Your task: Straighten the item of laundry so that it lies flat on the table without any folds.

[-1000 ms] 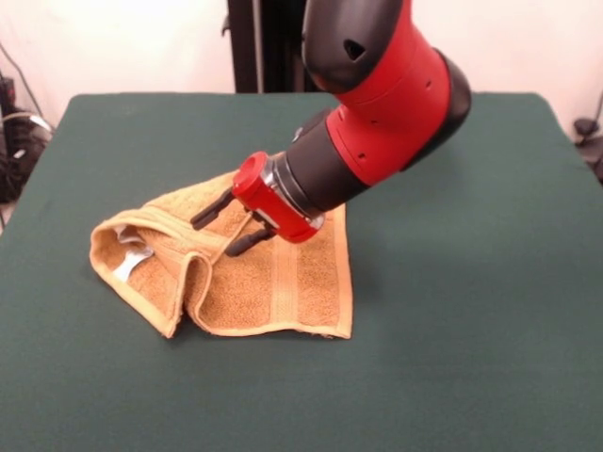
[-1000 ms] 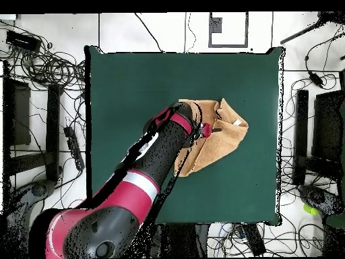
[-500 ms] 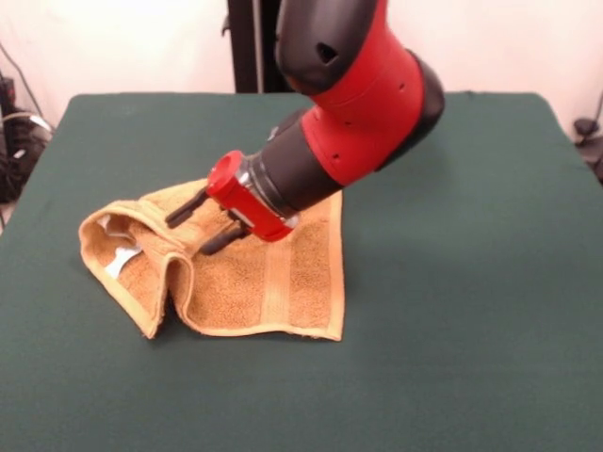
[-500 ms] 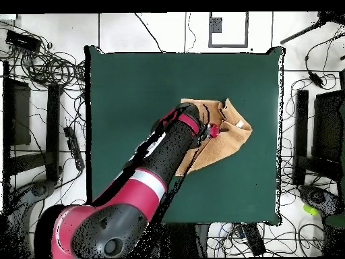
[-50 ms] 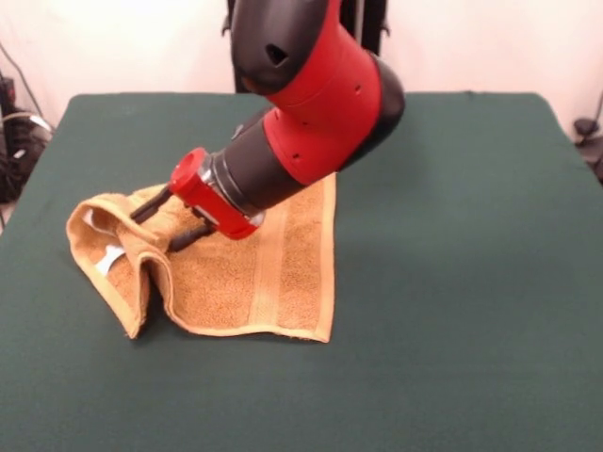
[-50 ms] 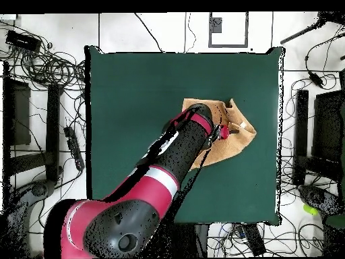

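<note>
- A tan towel [image 5: 273, 273] lies on the green table [image 5: 452, 282], partly flat and partly bunched, in the front view left of the table's middle.
- The towel's right part rests flat on the table, a woven band [image 5: 267, 282] running across it from the near edge toward the arm.
- The left part is lifted and doubled over into a raised, rolled fold [image 5: 122, 254] that stands up off the table.
- A small white tag [image 5: 109, 259] shows inside that fold.
- The red and black arm [image 5: 301, 113] slants down from above and reaches over the towel's far edge, hiding part of it.
- The gripper [image 5: 162, 218] points into the raised fold; its two dark fingers [image 5: 151, 203] show wide apart with towel cloth at their tips, but whether they pinch the cloth cannot be told.
- From overhead, the towel [image 6: 232, 143] sits toward the table's [image 6: 135, 88] right side, well clear of every edge, with an uneven, crumpled outline.
- In that view the arm [image 6: 182, 155] crosses the table on a diagonal and covers the towel's left part, the gripper [image 6: 226, 131] over the cloth beside the tag [image 6: 241, 125].
</note>
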You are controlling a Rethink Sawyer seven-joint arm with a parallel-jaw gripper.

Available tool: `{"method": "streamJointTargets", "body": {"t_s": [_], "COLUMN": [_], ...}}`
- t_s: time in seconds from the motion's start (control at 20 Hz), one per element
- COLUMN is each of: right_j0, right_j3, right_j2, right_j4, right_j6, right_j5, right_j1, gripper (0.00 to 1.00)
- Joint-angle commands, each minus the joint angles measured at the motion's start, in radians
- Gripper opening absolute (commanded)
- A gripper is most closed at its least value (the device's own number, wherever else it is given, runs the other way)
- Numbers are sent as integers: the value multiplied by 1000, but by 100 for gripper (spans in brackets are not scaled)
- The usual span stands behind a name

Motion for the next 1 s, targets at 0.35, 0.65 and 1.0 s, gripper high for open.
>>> {"method": "streamJointTargets", "body": {"t_s": [0.35, 0.65, 1.0], "right_j0": [-89, -117, -129], "right_j3": [102, 82, 52], "right_j2": [217, 259, 270], "right_j4": [40, 27, 8], "right_j6": [-10, -67, -103], "right_j5": [4, 57, 113], "right_j1": [-6, -11, -15], "gripper": [0, 0, 0]}}
